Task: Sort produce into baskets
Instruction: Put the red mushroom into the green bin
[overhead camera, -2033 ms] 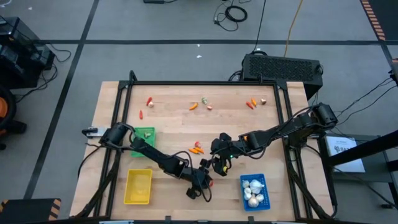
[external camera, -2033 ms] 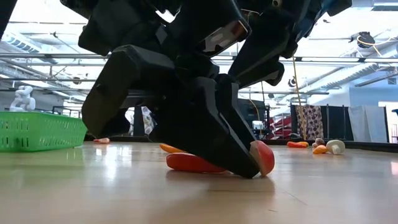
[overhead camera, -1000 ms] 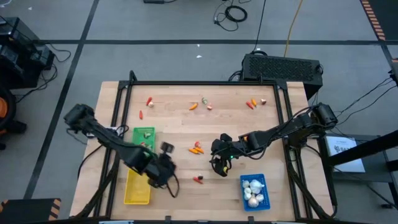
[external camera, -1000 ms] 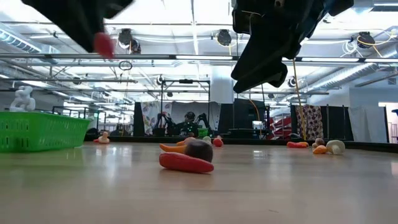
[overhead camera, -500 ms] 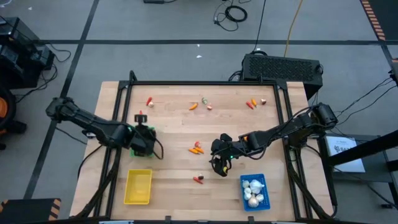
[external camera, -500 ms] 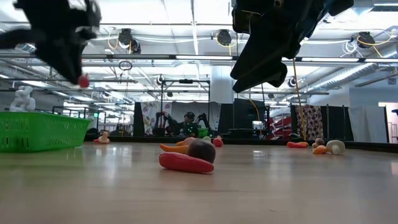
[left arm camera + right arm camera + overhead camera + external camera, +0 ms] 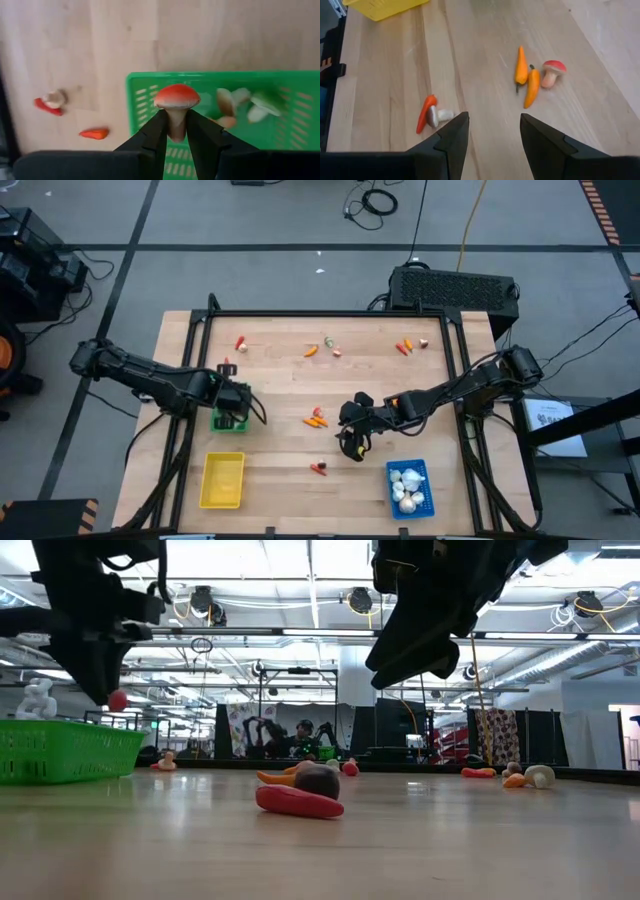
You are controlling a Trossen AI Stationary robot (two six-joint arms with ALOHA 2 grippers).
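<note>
My left gripper (image 7: 232,402) (image 7: 176,119) hangs over the green basket (image 7: 228,425) (image 7: 145,95), shut on a red-capped toy mushroom (image 7: 176,97) (image 7: 118,700). That basket holds a few pale and green pieces (image 7: 235,102). My right gripper (image 7: 350,438) (image 7: 492,140) hovers open above the table's middle, with nothing between its fingers. Below it a red pepper and a small mushroom (image 7: 319,469) (image 7: 429,116) lie on the wood. Two orange peppers (image 7: 317,418) (image 7: 526,75) and a red-capped mushroom (image 7: 552,70) lie a little farther off. My left gripper pinches the mushroom's pale stem (image 7: 176,127) between its two fingers, with the red cap (image 7: 176,96) past the fingertips. The fingers point steeply down from above. The mushroom hangs cap-down, clear of the green basket beneath it.
A yellow basket (image 7: 222,480) stands near the front left. At the front right, a blue basket (image 7: 420,470) holds white bulbs (image 7: 406,486). More small produce lies along the far edge (image 7: 240,343) (image 7: 311,351) (image 7: 403,347). Bare wood lies between the baskets.
My left gripper, still shut on the mushroom, has swung from beside the yellow basket toward the table's far left and now hangs over the green basket, higher and turned at the wrist. The mushroom came along, clear of the table.
</note>
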